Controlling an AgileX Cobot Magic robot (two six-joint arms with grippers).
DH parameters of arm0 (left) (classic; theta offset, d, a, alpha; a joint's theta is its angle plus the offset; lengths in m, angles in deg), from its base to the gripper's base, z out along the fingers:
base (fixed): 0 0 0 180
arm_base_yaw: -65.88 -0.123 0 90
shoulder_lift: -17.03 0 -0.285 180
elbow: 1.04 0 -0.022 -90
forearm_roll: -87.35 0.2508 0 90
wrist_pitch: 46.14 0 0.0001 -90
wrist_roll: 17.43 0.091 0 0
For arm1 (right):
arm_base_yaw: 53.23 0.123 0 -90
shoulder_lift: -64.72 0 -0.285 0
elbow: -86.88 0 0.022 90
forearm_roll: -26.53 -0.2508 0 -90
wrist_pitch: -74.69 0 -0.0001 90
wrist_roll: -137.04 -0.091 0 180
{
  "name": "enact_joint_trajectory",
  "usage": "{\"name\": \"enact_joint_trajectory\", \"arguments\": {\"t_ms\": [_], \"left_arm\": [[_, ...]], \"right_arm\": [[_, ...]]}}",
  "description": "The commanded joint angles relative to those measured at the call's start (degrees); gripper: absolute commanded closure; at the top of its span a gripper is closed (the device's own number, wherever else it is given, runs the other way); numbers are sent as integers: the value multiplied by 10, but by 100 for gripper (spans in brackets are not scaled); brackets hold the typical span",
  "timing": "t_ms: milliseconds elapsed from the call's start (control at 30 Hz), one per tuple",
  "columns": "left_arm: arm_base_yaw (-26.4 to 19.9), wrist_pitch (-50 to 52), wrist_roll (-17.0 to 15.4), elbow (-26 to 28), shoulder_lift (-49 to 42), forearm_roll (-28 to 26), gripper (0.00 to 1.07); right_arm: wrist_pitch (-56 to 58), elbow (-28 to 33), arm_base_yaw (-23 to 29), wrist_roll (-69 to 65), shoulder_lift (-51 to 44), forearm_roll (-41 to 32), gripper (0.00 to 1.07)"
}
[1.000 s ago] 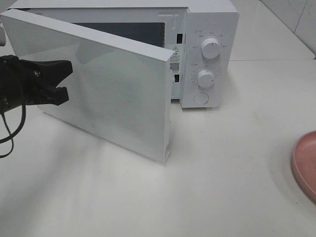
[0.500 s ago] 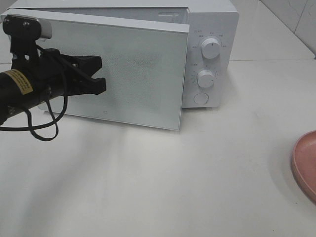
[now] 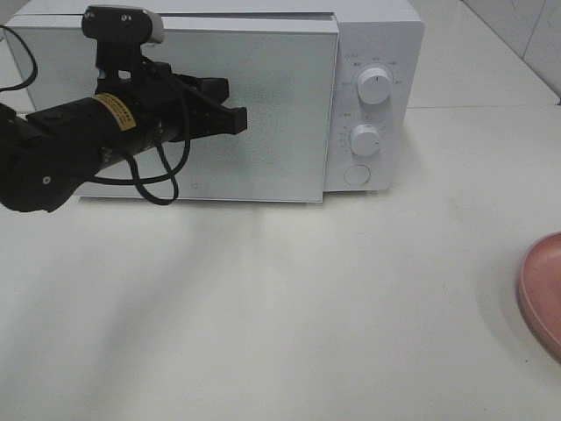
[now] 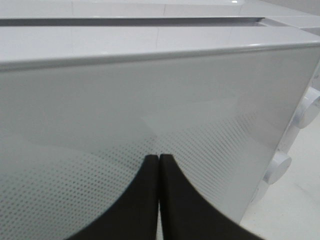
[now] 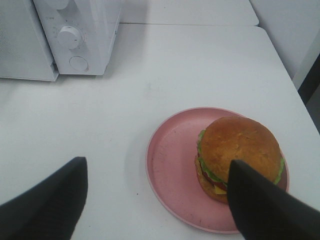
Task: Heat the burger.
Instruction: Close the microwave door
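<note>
The burger (image 5: 240,150) with its golden-brown bun and green lettuce sits on the round pink plate (image 5: 170,165) in the right wrist view; it is out of the exterior view, where only the plate's edge (image 3: 543,289) shows at the far right. My right gripper (image 5: 156,162) is open and empty, hovering over the plate. The white microwave (image 3: 372,35) stands at the back with its door (image 3: 280,132) nearly closed. My left gripper (image 3: 238,118) is shut, its tips (image 4: 159,159) against the door (image 4: 150,90).
Two round knobs (image 3: 375,85) (image 3: 365,139) and a round button (image 3: 356,174) sit on the microwave's right panel. The white table (image 3: 307,307) stretches in front of it. The table's edge runs close past the plate in the right wrist view.
The microwave door has swung from partly open to nearly closed. My left gripper has moved right and inward with the door, staying shut.
</note>
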Motion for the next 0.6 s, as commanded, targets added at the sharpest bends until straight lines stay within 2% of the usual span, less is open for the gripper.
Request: {"name": "enact_joint_trajectory", "arguments": {"t_ms": [33, 233, 333, 367, 400, 467, 600], "left_arm": [[6, -15, 4, 23, 10, -13, 106], [8, -17, 6, 67, 36, -19, 106], [8, -25, 27, 83, 46, -47, 106], [8, -38, 46, 95, 54, -70, 106], [8, -38, 46, 95, 54, -70, 106], [7, -47, 70, 120, 67, -100, 106], [7, -48, 72, 136, 75, -107, 106]], "right_arm": [[-5, 1, -4, 4, -14, -3, 31], [-5, 1, -4, 5, -14, -3, 31], [-5, 1, -4, 5, -14, -3, 31], [-5, 1, -4, 5, -14, -3, 31], [-5, 1, -4, 5, -14, -3, 31], [-5, 1, -4, 5, -14, -3, 31], [-5, 1, -4, 5, -14, -3, 31]]}}
